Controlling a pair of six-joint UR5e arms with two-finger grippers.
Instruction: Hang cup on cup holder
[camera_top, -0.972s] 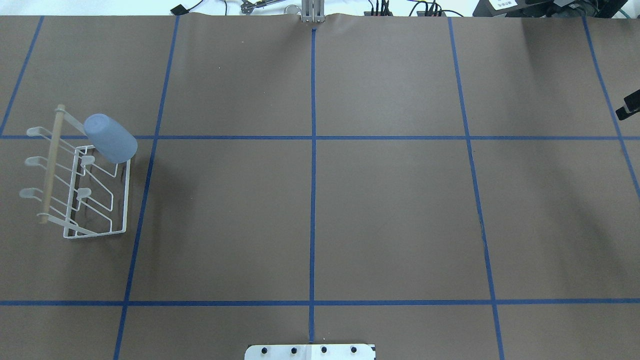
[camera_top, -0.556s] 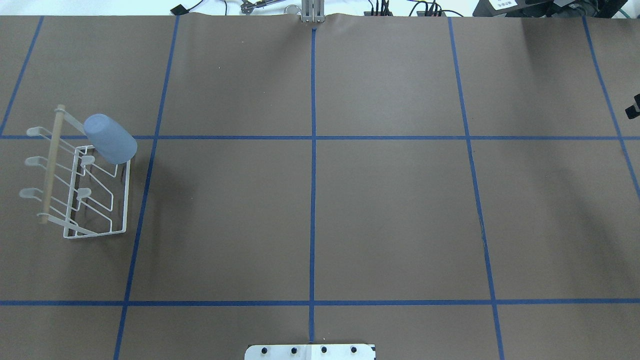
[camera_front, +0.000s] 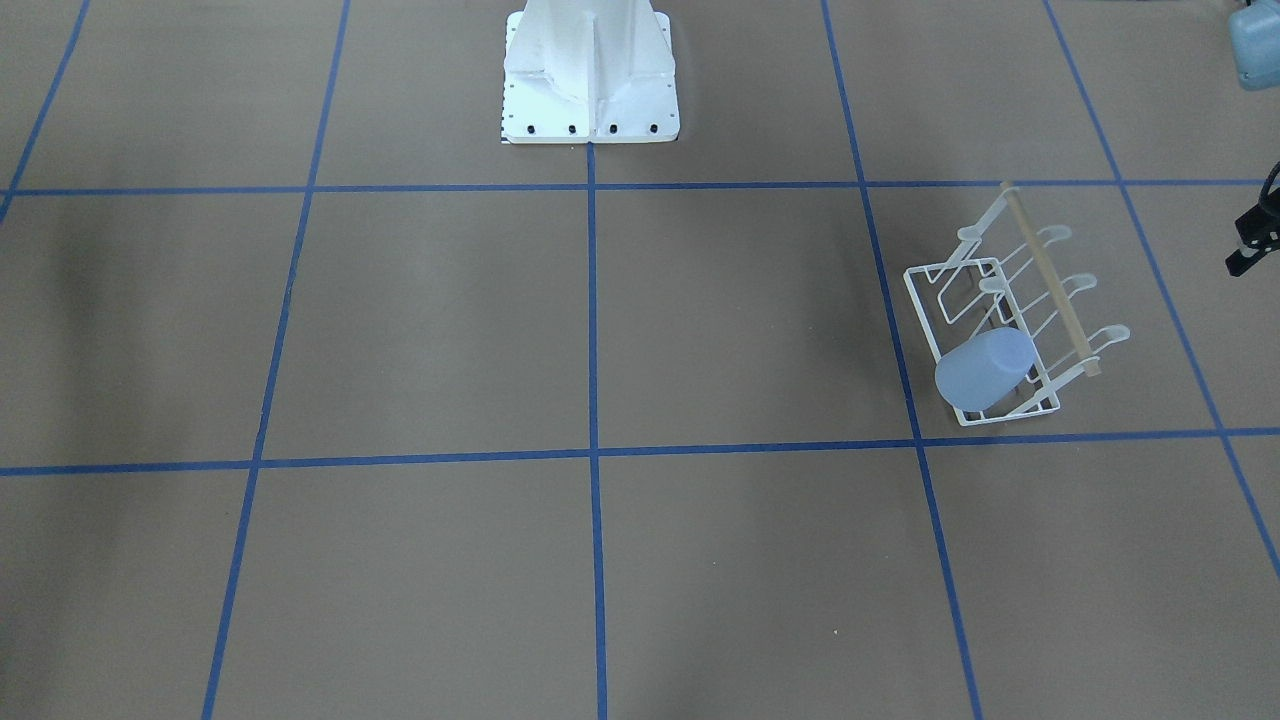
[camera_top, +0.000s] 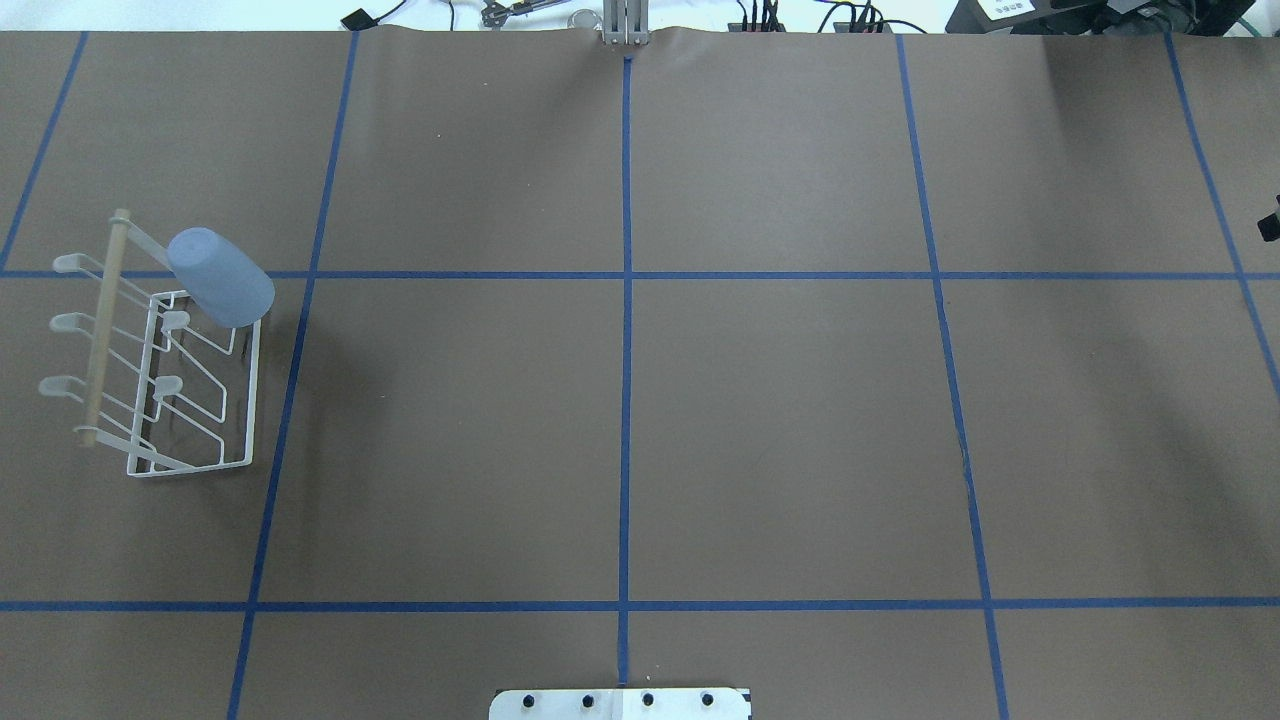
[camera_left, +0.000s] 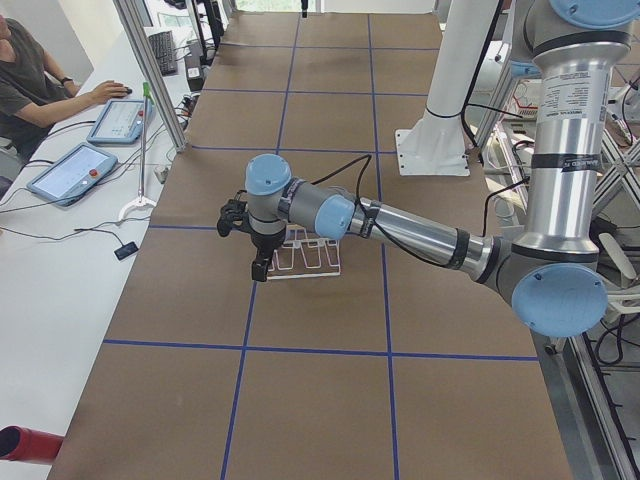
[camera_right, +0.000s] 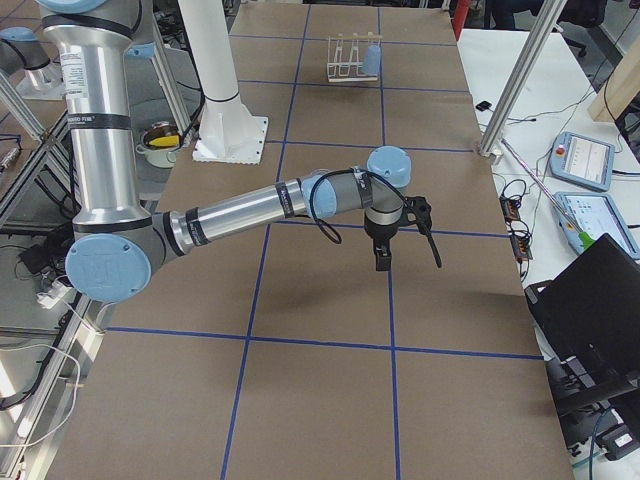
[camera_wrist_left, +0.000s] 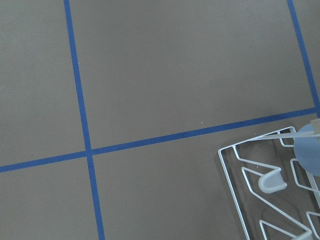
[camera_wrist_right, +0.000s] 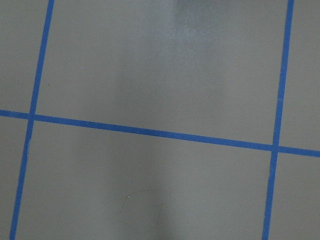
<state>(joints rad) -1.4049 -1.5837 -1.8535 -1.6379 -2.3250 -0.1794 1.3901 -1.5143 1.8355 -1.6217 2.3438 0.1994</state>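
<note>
The pale blue cup (camera_top: 221, 277) sits upside down and tilted over the far prong of the white wire cup holder (camera_top: 170, 400) at the table's left. Both show in the front view, cup (camera_front: 985, 368) on holder (camera_front: 1020, 300), and at the left wrist view's lower right, holder (camera_wrist_left: 260, 175) and a sliver of cup (camera_wrist_left: 306, 150). My left gripper (camera_left: 260, 265) hangs beside the holder, apart from the cup; I cannot tell whether it is open. My right gripper (camera_right: 382, 258) hangs over bare table far to the right; I cannot tell its state. No fingers show in either wrist view.
The brown table cover carries a blue tape grid (camera_top: 626, 275). The white robot base (camera_top: 620, 703) is at the near middle edge. Cables and clamps (camera_top: 620, 20) line the far edge. An operator with tablets (camera_left: 75, 170) sits at the table's far side.
The black part of my right arm at the overhead view's right edge has slid further out of view. The cup and the holder have not moved.
</note>
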